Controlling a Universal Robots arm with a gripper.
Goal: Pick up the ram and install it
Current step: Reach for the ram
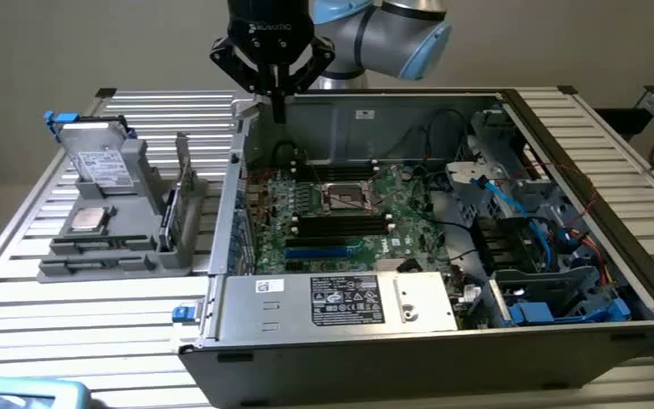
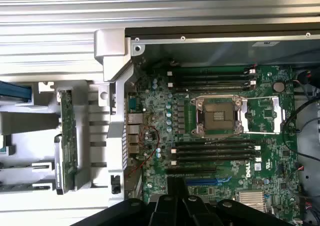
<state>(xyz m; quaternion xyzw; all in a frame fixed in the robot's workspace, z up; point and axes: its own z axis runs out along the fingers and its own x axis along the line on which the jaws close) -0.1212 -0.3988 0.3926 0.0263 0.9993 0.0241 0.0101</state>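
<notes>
Ram on edge in grey holder, arm pointing down over case corner, jaws closed, empty

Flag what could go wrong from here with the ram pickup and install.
1. The gripper hangs shut over the open case, near the case wall; a low sideways move toward the ram could strike that wall.
2. The ram stands on edge in the grey holder; a shut or off-centre gripper could topple it rather than grip it.
3. The memory slots flank the open processor socket; a misaligned insertion could hit it.
</notes>
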